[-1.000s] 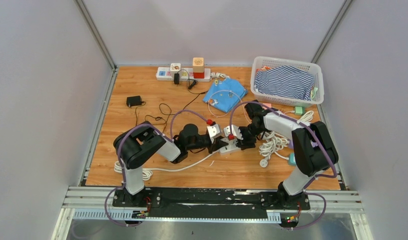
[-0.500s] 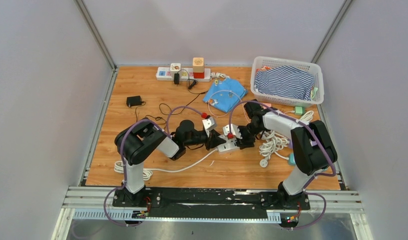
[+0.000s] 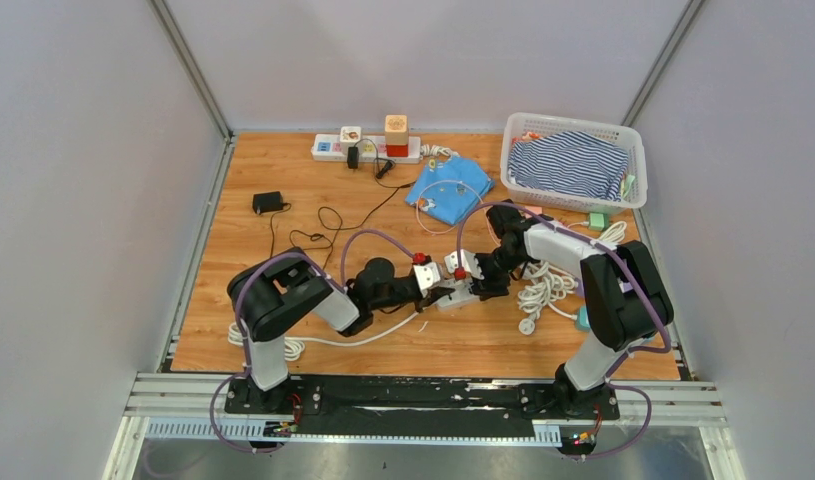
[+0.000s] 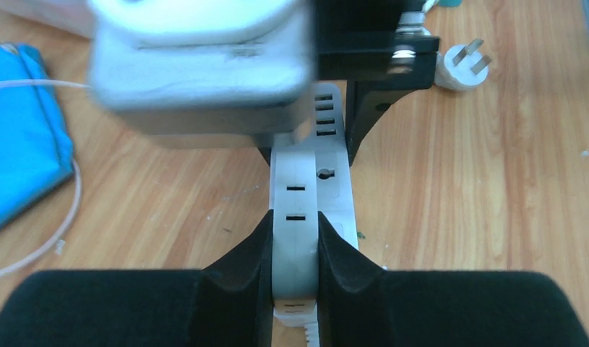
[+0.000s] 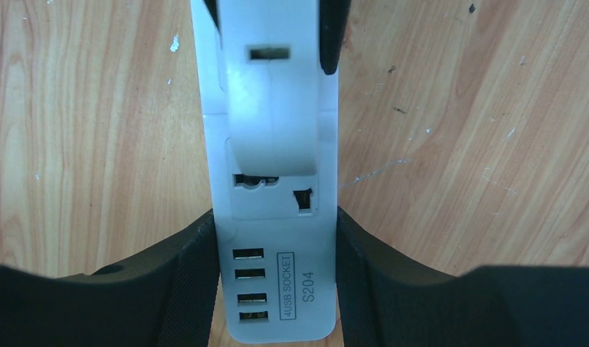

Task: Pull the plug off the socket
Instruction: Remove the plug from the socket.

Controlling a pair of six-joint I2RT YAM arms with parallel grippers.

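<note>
Left claw (image 4: 295, 231): you have it clamped on the plug (image 5: 273, 108).
Right claw (image 5: 275, 225): yours grips the socket (image 5: 226, 289), plug at 12 o'clock.

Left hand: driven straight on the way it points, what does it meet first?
Probably the right hand, clamped on the socket strip just beyond the plug the left hand holds; depth is hard to judge.

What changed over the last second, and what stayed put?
The left pincer, clamped on the plug throughout, swung toward the far left and then came back. The right pincer kept gripping the strip, which barely moved. The plug is not visibly off yet.
</note>
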